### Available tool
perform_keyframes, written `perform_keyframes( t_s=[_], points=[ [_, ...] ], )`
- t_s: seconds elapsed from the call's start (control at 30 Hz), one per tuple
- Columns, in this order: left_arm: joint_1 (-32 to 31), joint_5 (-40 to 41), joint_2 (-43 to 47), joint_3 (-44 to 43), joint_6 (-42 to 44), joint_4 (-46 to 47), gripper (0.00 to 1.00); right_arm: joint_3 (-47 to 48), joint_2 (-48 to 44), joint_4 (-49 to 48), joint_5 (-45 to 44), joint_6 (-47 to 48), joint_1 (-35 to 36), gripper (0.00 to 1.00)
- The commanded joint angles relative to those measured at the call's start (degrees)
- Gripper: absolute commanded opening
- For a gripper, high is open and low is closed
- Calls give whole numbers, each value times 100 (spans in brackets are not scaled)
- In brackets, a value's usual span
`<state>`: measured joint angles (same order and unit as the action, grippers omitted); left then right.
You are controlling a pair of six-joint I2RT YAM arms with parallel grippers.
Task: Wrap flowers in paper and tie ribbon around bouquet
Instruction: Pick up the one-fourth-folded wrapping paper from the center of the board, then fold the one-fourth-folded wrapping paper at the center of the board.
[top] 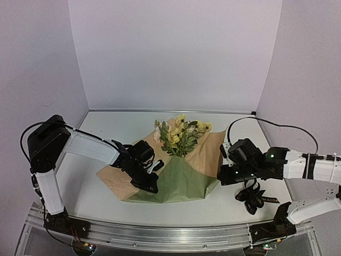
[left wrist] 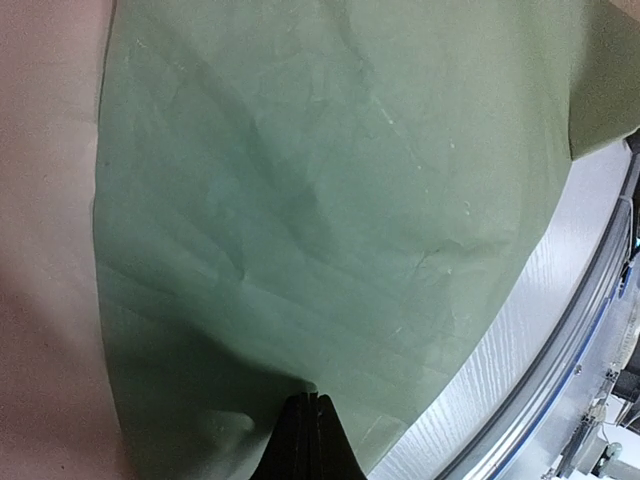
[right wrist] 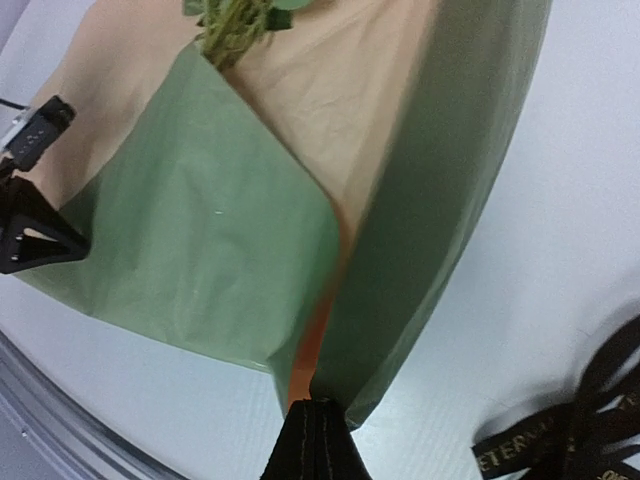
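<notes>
Both arms reach inward, low; left gripper [top: 151, 186] and right gripper [top: 220, 180] each pinch tight on the paper [top: 184, 178]. The flowers [top: 181, 136] point toward frame top, long axis top-to-bottom.

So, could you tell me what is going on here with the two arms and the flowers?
The two arms are wrapping the flowers in the paper. The left gripper is shut on the green flap folded over the stems, and the right gripper pinches the paper's right fold. The ribbon lies unused on the table beside the right arm.
</notes>
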<state>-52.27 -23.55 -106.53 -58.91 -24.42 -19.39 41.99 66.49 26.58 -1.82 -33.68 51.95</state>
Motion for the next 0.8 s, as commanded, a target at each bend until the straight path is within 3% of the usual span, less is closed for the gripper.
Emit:
perform_keyframes(
  t_s=[0.0,0.27,0.77],
  points=[
    [78,274,-128,-176,-110,251,0,719,748,-787,1015,-223,182,0],
    [134,288,-59,-113,-133,342,0,1626,2084,-1337,1899,-732,233,0],
    [459,-33,618,-316,-82,168,0,2050,3428,-1824,2387,-1055,172,0]
  ],
)
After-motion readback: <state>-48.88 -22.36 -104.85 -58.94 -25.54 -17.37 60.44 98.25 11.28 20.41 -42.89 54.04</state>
